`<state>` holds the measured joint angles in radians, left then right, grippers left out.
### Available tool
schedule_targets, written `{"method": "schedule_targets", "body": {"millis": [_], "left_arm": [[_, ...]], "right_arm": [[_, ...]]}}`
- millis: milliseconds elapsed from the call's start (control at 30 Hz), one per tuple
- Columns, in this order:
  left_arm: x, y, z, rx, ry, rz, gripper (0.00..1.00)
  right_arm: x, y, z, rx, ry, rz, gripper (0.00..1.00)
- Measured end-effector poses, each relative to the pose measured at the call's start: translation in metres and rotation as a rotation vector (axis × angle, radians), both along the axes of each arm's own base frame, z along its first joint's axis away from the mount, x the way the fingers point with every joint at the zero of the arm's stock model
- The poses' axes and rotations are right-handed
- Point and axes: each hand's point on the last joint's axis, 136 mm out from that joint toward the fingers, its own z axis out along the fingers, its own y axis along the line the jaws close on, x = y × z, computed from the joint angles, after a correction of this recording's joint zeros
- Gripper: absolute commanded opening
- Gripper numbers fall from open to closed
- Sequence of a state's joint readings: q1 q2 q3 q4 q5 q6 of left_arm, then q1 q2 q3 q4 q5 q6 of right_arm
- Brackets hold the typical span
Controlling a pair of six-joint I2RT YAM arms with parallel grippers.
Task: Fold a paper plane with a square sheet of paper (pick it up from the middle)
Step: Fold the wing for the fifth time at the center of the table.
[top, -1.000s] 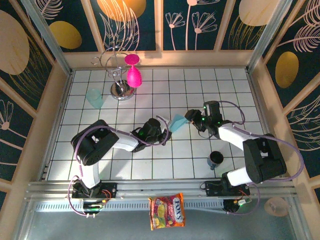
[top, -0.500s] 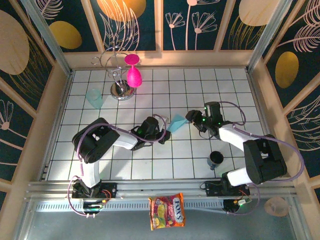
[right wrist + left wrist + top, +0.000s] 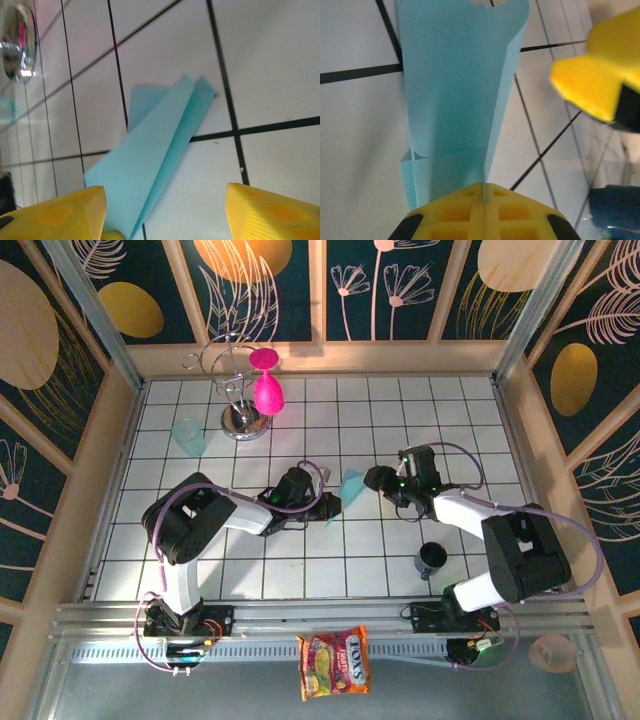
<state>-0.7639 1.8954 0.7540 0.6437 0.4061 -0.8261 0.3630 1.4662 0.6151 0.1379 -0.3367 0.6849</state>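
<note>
The square sheet of paper (image 3: 350, 486) is light blue, folded lengthwise into a narrow creased strip, near the middle of the tiled table (image 3: 400, 420). My left gripper (image 3: 328, 504) is shut on its near end. In the left wrist view the paper (image 3: 455, 85) runs up from the pinched yellow fingertips (image 3: 470, 197). My right gripper (image 3: 374, 480) stands just right of the paper, open. In the right wrist view the paper (image 3: 150, 160) lies ahead between the spread fingers (image 3: 270, 210), closer to the left one, with nothing held.
A chrome stand with a pink goblet (image 3: 252, 390) and a pale-teal cup (image 3: 188, 436) sit at the back left. A dark cup (image 3: 432, 558) stands by the right arm. A snack packet (image 3: 334, 662) lies in front of the rail. Wooden walls enclose the table.
My right gripper has shifted slightly left toward the paper and spread its fingers wider. The left gripper stays shut on the paper, hardly moved.
</note>
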Motion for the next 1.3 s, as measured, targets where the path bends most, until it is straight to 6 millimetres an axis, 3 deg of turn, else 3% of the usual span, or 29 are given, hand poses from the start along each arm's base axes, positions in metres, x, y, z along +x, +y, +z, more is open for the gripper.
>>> {"method": "schedule_targets", "body": {"millis": [200,400,800,1300], "left_arm": [[0.000,-0.004,0.007,-0.065,0.077,0.032,0.03],[0.004,-0.001,0.001,-0.085,0.145,0.073,0.03],[0.007,-0.007,0.012,-0.170,0.208,0.106,0.02],[0.005,-0.004,-0.004,-0.150,0.254,0.122,0.04]], "right_arm": [[-0.001,0.016,-0.010,-0.030,0.010,0.078,0.65],[0.000,0.026,-0.015,-0.042,0.014,0.126,0.64],[-0.006,0.026,-0.025,-0.066,0.039,0.150,0.65],[-0.004,0.028,-0.029,-0.081,0.072,0.153,0.66]]}}
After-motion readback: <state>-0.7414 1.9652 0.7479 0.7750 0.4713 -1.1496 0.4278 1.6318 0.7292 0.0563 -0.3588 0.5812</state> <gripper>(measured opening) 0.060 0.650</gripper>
